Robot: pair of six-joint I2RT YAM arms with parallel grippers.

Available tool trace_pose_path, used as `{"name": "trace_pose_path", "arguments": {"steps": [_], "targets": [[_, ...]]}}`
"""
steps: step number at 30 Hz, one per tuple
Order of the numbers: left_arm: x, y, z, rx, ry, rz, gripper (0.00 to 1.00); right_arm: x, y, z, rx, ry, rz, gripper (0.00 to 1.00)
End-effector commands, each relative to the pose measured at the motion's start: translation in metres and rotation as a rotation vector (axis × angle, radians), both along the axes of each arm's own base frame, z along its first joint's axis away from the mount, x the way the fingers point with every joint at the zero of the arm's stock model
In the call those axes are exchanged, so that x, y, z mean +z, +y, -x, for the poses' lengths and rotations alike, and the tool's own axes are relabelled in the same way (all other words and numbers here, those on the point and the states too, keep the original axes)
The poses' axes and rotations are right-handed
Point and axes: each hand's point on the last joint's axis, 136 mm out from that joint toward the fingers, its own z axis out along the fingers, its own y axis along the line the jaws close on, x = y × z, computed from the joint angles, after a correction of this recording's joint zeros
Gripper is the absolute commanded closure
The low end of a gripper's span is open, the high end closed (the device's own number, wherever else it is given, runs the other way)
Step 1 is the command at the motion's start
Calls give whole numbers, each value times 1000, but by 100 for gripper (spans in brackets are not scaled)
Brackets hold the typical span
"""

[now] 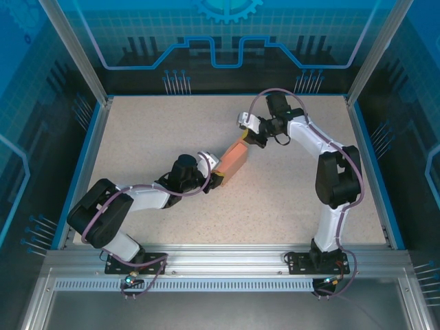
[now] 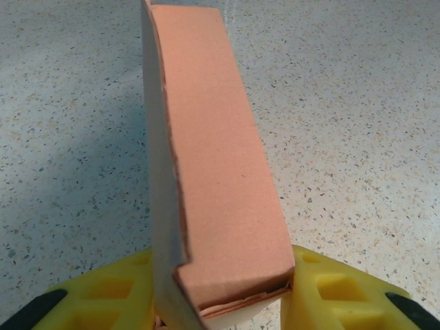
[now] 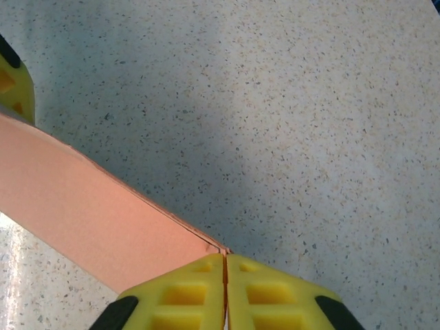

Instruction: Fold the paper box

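The paper box [image 1: 234,159] is a salmon-pink, long, flat rectangular box held above the table between both arms. My left gripper [image 1: 216,177] is shut on its near end. In the left wrist view the box [image 2: 213,172] runs away from the camera, its end gripped between the yellow fingers [image 2: 117,292] of my left gripper [image 2: 220,295]. My right gripper [image 1: 246,137] is at the far end. In the right wrist view my right gripper [image 3: 225,265] is shut, with a thin card edge at the corner of the box [image 3: 89,220] pinched between its pads.
The speckled table [image 1: 151,130] is bordered by a blue rim and metal frame posts [image 1: 75,55]. A yellow finger [image 3: 14,82] of the left gripper shows at the left edge of the right wrist view.
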Motion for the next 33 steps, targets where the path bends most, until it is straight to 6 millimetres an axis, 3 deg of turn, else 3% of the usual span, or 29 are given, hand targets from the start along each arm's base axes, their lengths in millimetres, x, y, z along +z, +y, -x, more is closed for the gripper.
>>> {"name": "trace_pose_path", "arguments": {"steps": [1, 10, 18, 33], "targets": [[4, -2, -1, -12, 9, 10, 64, 2, 3, 9, -68, 38, 25, 95], [1, -1, -3, 5, 16, 1, 64, 4, -2, 10, -373, 94, 140, 94], [1, -1, -5, 9, 19, 4, 64, 9, 3, 18, -518, 156, 106, 95], [0, 0, -5, 13, 24, 5, 64, -14, 3, 27, -554, 182, 92, 94]]}}
